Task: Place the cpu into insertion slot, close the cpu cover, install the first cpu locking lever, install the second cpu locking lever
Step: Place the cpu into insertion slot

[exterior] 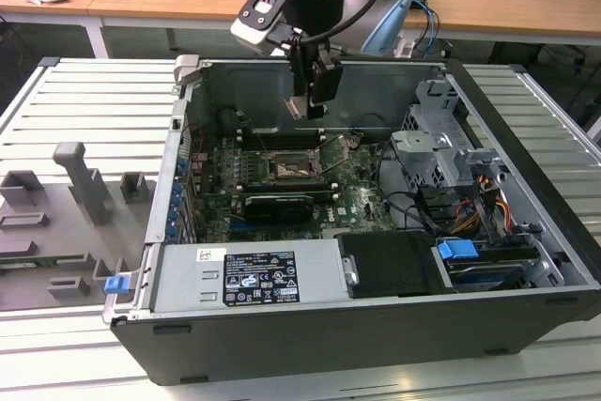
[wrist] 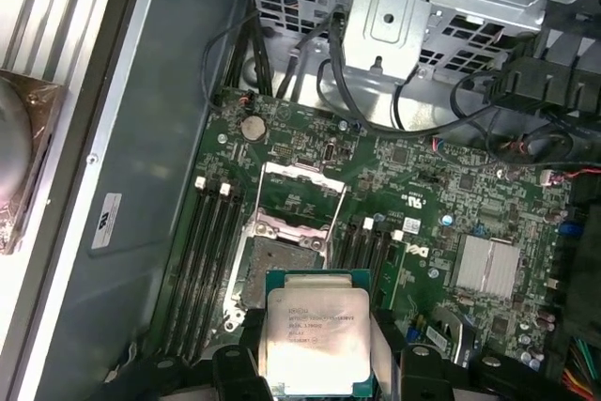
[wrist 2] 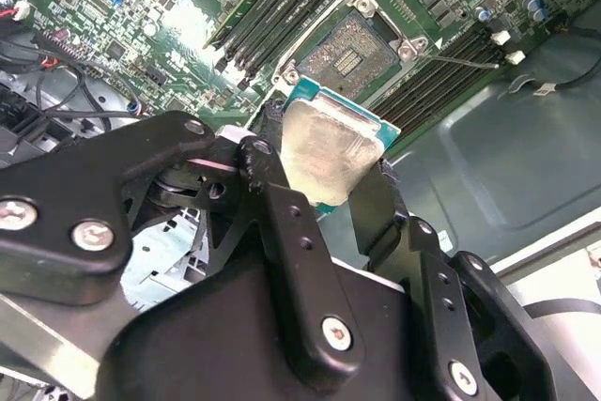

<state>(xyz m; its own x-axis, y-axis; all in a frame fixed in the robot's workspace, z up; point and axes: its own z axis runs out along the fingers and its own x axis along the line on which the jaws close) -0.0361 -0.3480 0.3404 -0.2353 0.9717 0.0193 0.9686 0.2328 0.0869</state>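
My gripper [exterior: 314, 99] hangs inside the open computer case, above the green board and toward its back wall. It is shut on the cpu [wrist 2: 329, 152], a pale silver square chip held by two opposite edges between the black fingers [wrist 2: 274, 199]. In the first wrist view the cpu [wrist: 315, 337] sits just short of the insertion slot [wrist: 282, 268], whose dark centre is bare. The insertion slot [wrist 2: 355, 49] also lies beyond the chip in the second wrist view and mid-board [exterior: 297, 169] in the exterior view. The cpu cover [wrist: 302, 171] is flipped open on the slot's far side. A thin locking lever [wrist 2: 460, 61] sticks out sideways.
Long memory slots [wrist: 208, 251] flank the socket on both sides. A grey drive cage [exterior: 441, 152] with bundled cables fills the exterior view's right. A long black card [exterior: 280, 204] lies in front of the socket, and the power supply [exterior: 246, 274] spans the case's near side.
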